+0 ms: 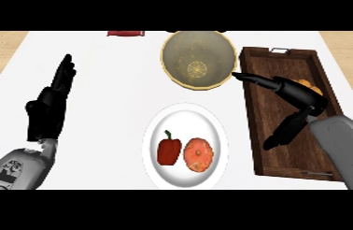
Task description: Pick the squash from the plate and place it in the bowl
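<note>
White counter (103, 131): right hand (302, 94) fingers spread over tray (272, 61), empty; squash (199, 154) on plate (183, 117); left hand (47, 110) straight-fingered.

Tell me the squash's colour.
The squash is orange, clearest in the head view.

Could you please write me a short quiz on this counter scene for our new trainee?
1. True or false: the squash already lies in the bowl.
2. What lies beside the squash on the plate? A) a red pepper B) a banana C) a spoon
3. Fill in: the right hand, fingers straight and pointing toward the bowl, shows over the wooden ____.

Key
1. False: it is on the plate.
2. A
3. tray
</note>
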